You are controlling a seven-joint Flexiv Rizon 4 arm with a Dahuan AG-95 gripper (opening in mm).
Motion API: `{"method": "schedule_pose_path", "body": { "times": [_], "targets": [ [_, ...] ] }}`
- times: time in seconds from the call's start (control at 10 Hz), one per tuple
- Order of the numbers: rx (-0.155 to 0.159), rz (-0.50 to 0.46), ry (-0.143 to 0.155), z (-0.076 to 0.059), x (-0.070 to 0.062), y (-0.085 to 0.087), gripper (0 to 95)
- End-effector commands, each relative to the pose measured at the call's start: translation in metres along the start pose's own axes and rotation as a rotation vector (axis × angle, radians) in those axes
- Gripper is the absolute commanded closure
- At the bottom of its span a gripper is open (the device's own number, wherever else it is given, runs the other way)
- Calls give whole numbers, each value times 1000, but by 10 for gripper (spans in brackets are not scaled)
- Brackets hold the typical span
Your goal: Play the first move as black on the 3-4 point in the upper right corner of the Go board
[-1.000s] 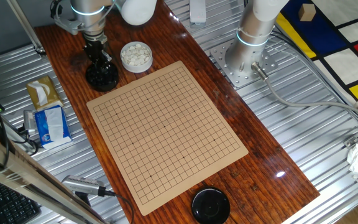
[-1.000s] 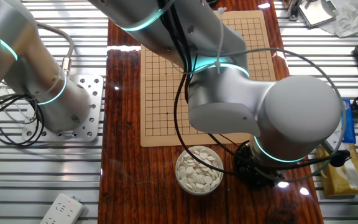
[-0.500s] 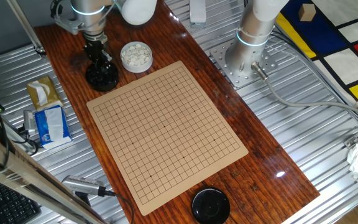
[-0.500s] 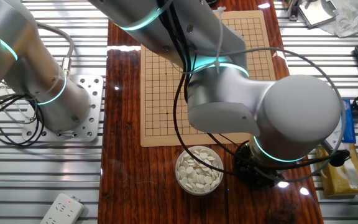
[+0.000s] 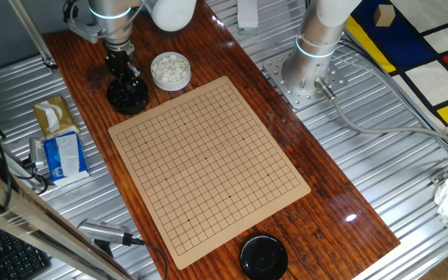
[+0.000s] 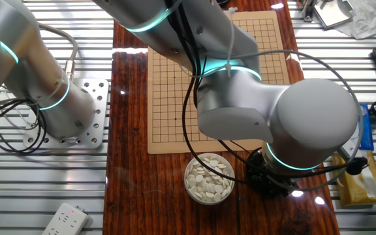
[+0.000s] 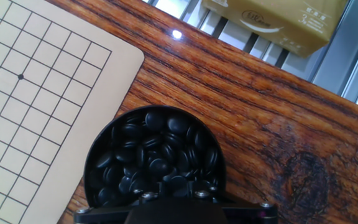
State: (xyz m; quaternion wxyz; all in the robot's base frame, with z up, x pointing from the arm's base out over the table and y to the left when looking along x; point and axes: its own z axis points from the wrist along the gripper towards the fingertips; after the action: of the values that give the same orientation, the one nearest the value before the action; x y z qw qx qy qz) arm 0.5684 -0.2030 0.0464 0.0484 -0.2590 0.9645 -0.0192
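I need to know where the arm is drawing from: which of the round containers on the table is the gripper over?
The gripper is over the black bowl of black stones beside the board's corner, not the bowl of white stones next to it, nor the closed black container at the opposite end.

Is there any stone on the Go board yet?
No. The board shows only bare grid lines; black stones sit in their bowl.

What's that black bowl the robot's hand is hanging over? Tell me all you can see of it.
The black bowl is round, dark and open-topped, heaped with small glossy black stones. It stands upright on the reddish wooden table, just off a corner of the tan Go board, close to its edge but seemingly not on it. A bowl of white stones stands nearby. The gripper is directly above it; whether its jaws are open or touch the stones cannot be seen.
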Motion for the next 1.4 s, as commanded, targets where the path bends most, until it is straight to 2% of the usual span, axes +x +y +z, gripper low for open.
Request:
{"method": "schedule_pose_path", "body": {
  "times": [0.1, 0.8, 1.4],
  "targets": [
    [-16, 100, 29, -28, -31, 30, 760],
    [-14, 105, 28, -30, -33, 32, 760],
    [-14, 93, 20, -23, -27, 30, 760]
  ]
}}
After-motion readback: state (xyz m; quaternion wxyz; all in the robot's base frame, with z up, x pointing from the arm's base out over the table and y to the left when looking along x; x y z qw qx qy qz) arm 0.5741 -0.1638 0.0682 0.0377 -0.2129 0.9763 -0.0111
